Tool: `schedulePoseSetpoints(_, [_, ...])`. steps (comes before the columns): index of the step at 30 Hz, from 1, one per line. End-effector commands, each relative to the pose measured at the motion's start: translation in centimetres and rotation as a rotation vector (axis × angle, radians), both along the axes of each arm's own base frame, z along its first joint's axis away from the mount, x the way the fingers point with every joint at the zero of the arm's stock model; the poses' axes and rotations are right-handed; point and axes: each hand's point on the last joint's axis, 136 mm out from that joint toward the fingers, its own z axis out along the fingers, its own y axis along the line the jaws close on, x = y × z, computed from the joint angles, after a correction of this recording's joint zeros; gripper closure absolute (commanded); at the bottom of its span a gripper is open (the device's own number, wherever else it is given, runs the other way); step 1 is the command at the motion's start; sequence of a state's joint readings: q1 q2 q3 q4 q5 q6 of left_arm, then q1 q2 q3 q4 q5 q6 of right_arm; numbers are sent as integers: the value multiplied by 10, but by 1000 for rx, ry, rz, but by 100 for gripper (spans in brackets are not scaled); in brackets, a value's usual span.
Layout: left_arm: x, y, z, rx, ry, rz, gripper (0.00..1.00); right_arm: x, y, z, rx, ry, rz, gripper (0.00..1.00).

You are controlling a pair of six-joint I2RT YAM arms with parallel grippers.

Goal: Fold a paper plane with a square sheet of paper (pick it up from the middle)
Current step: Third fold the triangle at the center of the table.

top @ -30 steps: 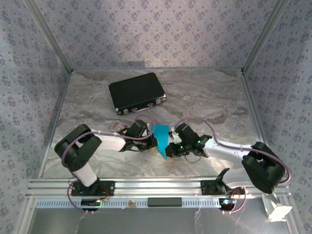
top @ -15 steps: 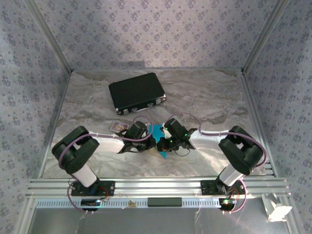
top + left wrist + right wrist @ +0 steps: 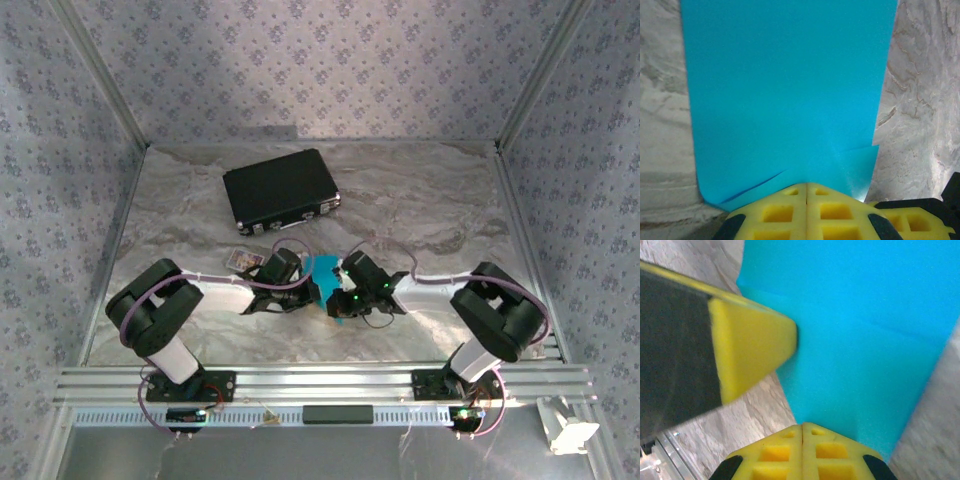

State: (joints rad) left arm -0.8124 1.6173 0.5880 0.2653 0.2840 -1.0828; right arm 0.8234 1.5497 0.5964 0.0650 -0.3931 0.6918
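Just below the centre of the overhead frame, we see the sheet of paper (image 3: 324, 280) lying on the marbled table (image 3: 420, 200), with both arms meeting nose to nose over it. The left gripper (image 3: 806, 192) is clenched: its yellow pads meet along a thin seam at the bottom of its wrist view, and their tips sit on the near edge of the sheet. The right gripper (image 3: 802, 432) is clenched the same way at the bottom of its own view. One of the left pads (image 3: 755, 340) reaches in from the left there and touches the paper's edge.

We judge that the closed tips pin the sheet from two sides so a fold can be pressed flat without it sliding.

Much is hidden. The paper's edge runs under each pair of pads, so we cannot tell whether any of it is nipped between them. Faint crease lines show near the left tips, but the far edge is cut off at the top of that view. From above, the arms cover most of the sheet, so we cannot read its outline. A black case (image 3: 280, 190) sits well apart toward the upper left, and a small card (image 3: 242, 258) lies near the left arm.
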Motion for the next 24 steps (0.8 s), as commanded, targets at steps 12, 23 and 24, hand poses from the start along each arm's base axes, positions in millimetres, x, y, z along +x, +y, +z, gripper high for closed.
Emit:
schedulePoseSetpoints(12, [-3,21,-19,86,35,30,100,-36,-38,-14,-105,63,0,95])
schedulePoseSetpoints(23, [-3,20,-17,93,32,13,100,-21,-24,28,0,-34,-18,94])
schedulePoseSetpoints(24, [-3,19,-17,94,31,10,100,-18,-19,33,23,-41,-18,93])
